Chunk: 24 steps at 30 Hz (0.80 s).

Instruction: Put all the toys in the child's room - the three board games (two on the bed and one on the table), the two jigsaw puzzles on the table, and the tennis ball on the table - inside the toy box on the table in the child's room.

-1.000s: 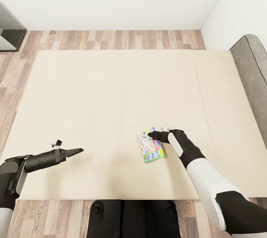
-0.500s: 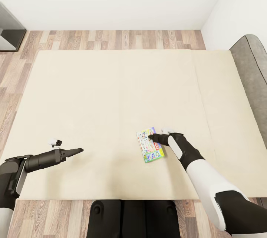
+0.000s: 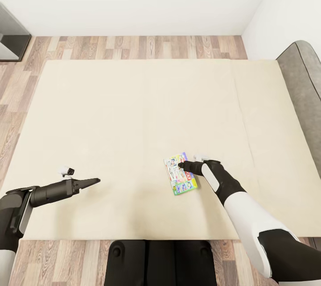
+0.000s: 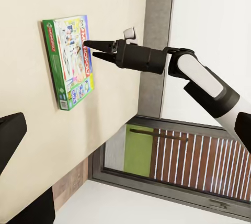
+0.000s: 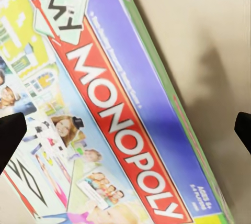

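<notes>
One board game [image 3: 180, 174] lies on the bed [image 3: 111, 112], right pincer [image 3: 182, 165] spread above it.

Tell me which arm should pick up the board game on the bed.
Right. The right gripper hangs open directly over the board game on the bed, fingers spread above its printed lid. The left gripper is well off to the side over bare mattress.

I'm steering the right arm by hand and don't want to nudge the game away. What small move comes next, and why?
Probably lower the right gripper straight down so its open jaws straddle the board game's near edge. The game lies flat on the bed, and the jaws sit just above it, not yet around it.
</notes>
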Motion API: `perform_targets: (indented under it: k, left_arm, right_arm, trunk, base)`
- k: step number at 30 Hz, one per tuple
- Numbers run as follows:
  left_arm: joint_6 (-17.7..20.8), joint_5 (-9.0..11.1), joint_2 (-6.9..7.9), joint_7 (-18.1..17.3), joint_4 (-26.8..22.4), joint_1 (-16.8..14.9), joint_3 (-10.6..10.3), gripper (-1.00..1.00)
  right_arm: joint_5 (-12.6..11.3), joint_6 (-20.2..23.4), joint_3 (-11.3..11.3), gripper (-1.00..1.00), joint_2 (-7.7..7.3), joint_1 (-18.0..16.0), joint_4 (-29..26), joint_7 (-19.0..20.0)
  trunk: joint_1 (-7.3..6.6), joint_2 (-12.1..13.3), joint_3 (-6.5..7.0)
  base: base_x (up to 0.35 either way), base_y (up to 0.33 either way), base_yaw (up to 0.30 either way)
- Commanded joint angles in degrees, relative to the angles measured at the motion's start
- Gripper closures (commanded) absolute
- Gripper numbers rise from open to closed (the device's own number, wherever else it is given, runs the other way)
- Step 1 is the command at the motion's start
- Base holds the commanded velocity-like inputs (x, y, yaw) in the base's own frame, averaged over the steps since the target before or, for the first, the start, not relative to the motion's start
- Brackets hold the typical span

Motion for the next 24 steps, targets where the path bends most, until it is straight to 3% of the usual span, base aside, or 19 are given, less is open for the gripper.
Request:
perform_targets:
  k: [1,24]
  left_arm:
    - [0.61,-0.05,0.01,-0.24,-0.01,-0.01,0.02,-1.00]
    - [0.61,-0.05,0.00,-0.24,0.01,-0.01,0.00,-1.00]
  right_arm:
    - [-0.06,0.24,0.10,-1.00,-0.02,-0.01,-0.07,-0.04]
    - [-0.06,0.24,0.05,-1.00,-0.01,-0.01,-0.12,-0.02]
  trunk:
    - [0.03,-0.09,-0.13]
    - [0.03,-0.09,-0.71]
  base:
    - [0.000,0.000,0.000]
    - [0.000,0.000,0.000]
